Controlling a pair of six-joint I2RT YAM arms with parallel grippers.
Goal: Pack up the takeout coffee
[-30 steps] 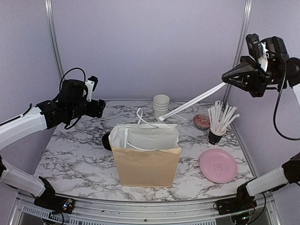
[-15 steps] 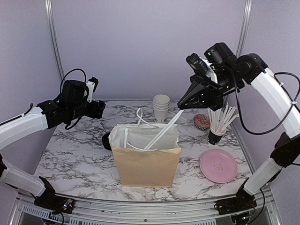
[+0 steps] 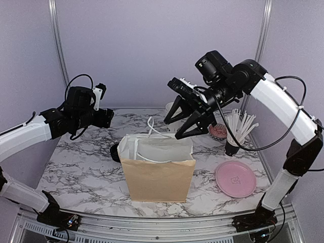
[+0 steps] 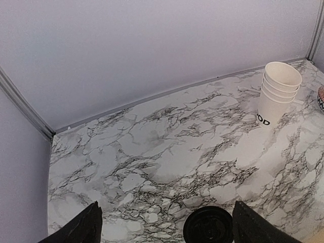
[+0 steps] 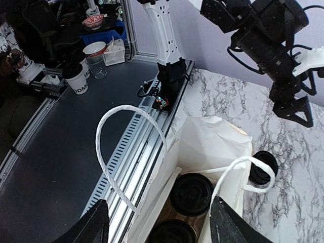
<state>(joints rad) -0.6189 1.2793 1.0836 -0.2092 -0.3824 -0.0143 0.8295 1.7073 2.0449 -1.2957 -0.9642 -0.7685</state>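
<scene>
Two takeout coffee cups stand inside the brown paper bag; the right wrist view shows only their black lids. A long white wrapped straw leans in the bag beside them. My right gripper hangs open just above the bag's back rim, holding nothing. My left gripper hovers open over the table's left side, above a stack of loose black lids, and is empty.
A stack of lidless white cups stands at the back. The black lids sit at the bag's left. A cup of wrapped straws, a patterned bowl and a pink plate stand on the right. The bag's handles stick up.
The right arm swung in from the upper right with the long straw, lowered it into the bag and opened its jaws, letting it go. The left arm has not moved.
</scene>
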